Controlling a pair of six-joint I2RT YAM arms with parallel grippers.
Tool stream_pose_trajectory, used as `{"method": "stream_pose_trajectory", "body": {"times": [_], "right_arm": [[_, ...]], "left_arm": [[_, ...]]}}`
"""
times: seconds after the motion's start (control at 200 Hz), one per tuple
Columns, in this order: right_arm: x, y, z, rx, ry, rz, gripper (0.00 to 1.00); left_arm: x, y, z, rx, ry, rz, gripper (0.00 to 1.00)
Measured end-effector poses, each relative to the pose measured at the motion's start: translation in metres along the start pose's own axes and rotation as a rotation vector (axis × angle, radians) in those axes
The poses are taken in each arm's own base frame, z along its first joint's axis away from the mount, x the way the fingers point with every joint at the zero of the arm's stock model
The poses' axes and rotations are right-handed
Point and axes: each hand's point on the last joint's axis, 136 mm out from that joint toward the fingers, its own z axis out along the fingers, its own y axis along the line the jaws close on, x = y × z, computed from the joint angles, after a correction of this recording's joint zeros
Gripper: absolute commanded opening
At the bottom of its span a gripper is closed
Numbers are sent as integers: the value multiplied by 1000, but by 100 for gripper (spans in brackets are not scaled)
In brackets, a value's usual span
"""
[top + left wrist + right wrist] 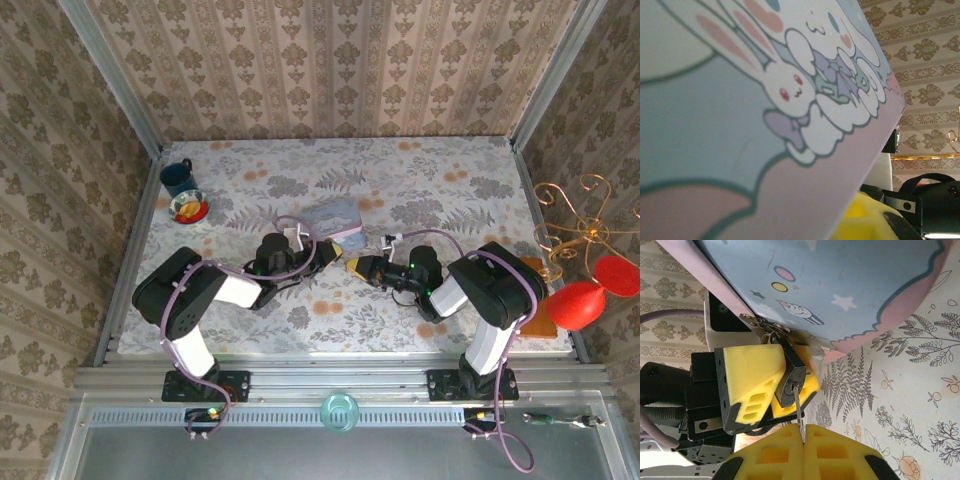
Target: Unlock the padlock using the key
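The right gripper is pinching the key between its closed yellow fingers. The thin blade is standing up out of them, with its tip sitting in the keyhole of the padlock. How deep it is seated cannot be told. The left gripper is clamping the padlock's black body from both sides, holding it just under the pink rim of the tin, where the silvery shackle is hooking through the hasp. The flowered desk is lying beyond.

The turn is looking like the risky part. The key is so slim, and gripped over so little of its length, that it is likely to be slipping or twisting between the fingers instead of rotating the cylinder. If the blade is only partly in, any sideways pull is probably bending it or levering it out. A hard twist may also be rolling the padlock in the left gripper's hold and dragging the tin by its hasp.
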Motion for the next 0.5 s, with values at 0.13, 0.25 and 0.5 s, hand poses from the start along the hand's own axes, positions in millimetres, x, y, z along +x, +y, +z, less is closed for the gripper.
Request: {"method": "stream_pose_trajectory", "body": {"times": [0.13, 0.25, 0.5], "right_arm": [[0, 0, 0, -1, 1, 21, 0], [-1, 4, -1, -10, 0, 32, 0], [-1, 6, -1, -11, 0, 46, 0]], "left_arm": [[0, 0, 0, 0, 0, 0, 4], [0, 0, 0, 1, 0, 0, 6], [1, 3, 1, -7, 2, 15, 7]]}}
